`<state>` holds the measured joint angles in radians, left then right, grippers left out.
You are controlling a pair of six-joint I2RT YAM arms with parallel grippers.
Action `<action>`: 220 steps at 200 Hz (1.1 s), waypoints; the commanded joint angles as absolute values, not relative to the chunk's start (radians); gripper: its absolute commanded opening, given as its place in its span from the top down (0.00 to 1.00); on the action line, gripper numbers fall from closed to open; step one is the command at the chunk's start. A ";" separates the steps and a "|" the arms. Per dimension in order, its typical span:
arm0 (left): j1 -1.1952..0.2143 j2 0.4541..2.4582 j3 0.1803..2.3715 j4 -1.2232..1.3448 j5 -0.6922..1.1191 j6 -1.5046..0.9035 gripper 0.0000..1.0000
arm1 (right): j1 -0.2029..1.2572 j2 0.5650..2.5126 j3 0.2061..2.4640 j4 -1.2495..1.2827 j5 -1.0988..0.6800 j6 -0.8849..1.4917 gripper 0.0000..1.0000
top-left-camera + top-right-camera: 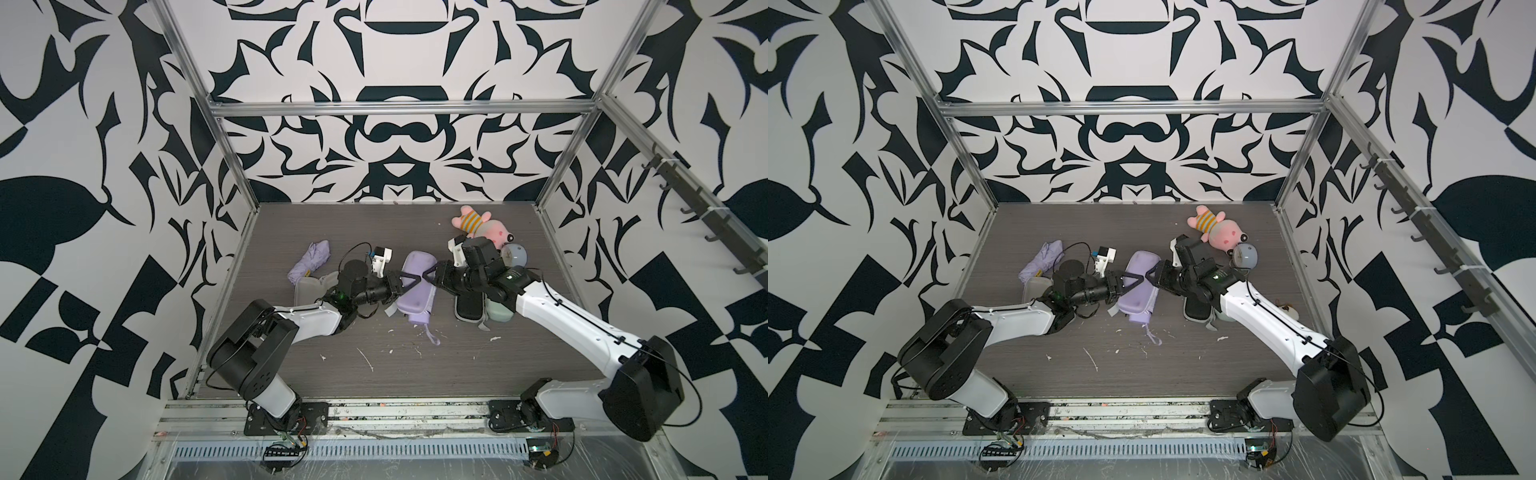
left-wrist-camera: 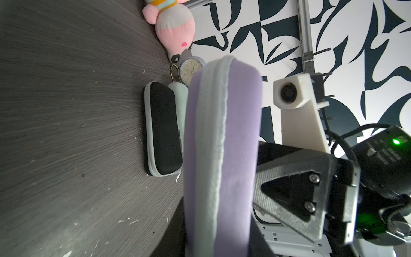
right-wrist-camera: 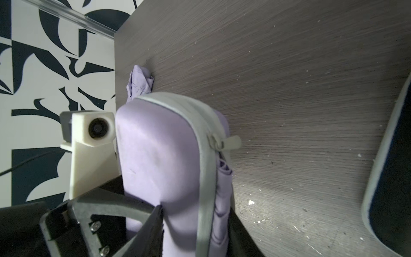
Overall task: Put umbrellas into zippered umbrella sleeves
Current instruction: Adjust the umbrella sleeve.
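Mid-table, my left claw [image 1: 415, 279] and right claw [image 1: 428, 277] pinch the lilac sleeve [image 1: 417, 305] from opposite sides. Its umbrella [image 3: 223, 171] is inside, with fabric showing where the zip gapes, and the pull [image 3: 231, 142] sits partway round. Zipping looks to be the step in hand. Next, I judge, one claw must let go, take the pull and draw it along while the other holds firm.

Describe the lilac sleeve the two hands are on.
The lilac sleeve is mid-table, a rounded hard-looking shell with a grey zip band. It is partly zipped: the zip pull sits partway along, lilac umbrella folds showing past it. The left hand and right hand appear to clamp it from opposite sides.
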<state>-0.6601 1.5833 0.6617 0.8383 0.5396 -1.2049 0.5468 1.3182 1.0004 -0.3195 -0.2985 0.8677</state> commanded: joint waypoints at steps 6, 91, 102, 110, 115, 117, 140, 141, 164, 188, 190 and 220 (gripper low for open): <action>-0.669 1.562 0.685 0.893 0.574 -1.178 0.71 | 0.552 1.319 1.028 -0.303 -0.289 0.859 0.61; -0.692 1.623 0.730 1.061 0.688 -1.223 0.37 | 0.555 1.380 0.886 0.274 -0.614 1.125 0.61; -0.692 1.626 0.740 1.074 0.688 -1.227 0.38 | 0.554 1.386 0.872 0.318 -0.617 1.146 0.66; -0.691 1.631 0.750 1.083 0.689 -1.233 0.38 | 0.554 1.394 0.861 0.370 -0.628 1.179 0.76; -0.693 1.633 0.756 1.088 0.689 -1.235 0.38 | 0.554 1.403 0.856 0.409 -0.638 1.204 0.81; -0.692 1.636 0.757 1.091 0.689 -1.237 0.38 | 0.554 1.407 0.855 0.423 -0.642 1.214 0.83; -0.688 1.648 0.758 1.130 0.672 -1.252 0.37 | 0.557 1.441 0.829 0.534 -0.655 1.307 1.00; -0.688 1.649 0.758 1.133 0.671 -1.253 0.37 | 0.557 1.441 0.829 0.538 -0.656 1.311 1.00; -0.671 1.673 0.752 1.218 0.638 -1.299 0.44 | 0.552 1.448 0.828 0.543 -0.669 1.327 0.86; -0.631 1.705 0.725 1.315 0.593 -1.363 0.66 | 0.507 1.399 0.831 0.405 -0.669 1.260 0.52; -0.627 1.708 0.722 1.321 0.589 -1.366 0.68 | 0.502 1.394 0.829 0.393 -0.669 1.254 0.51; -0.584 1.733 0.693 1.368 0.549 -1.381 0.83 | 0.411 1.281 0.801 0.178 -0.654 1.162 0.34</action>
<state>-0.6147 1.7325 0.6815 1.1591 0.5911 -1.3705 0.4458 1.3773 0.8135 0.3576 -0.5747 1.2278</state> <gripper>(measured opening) 0.283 0.634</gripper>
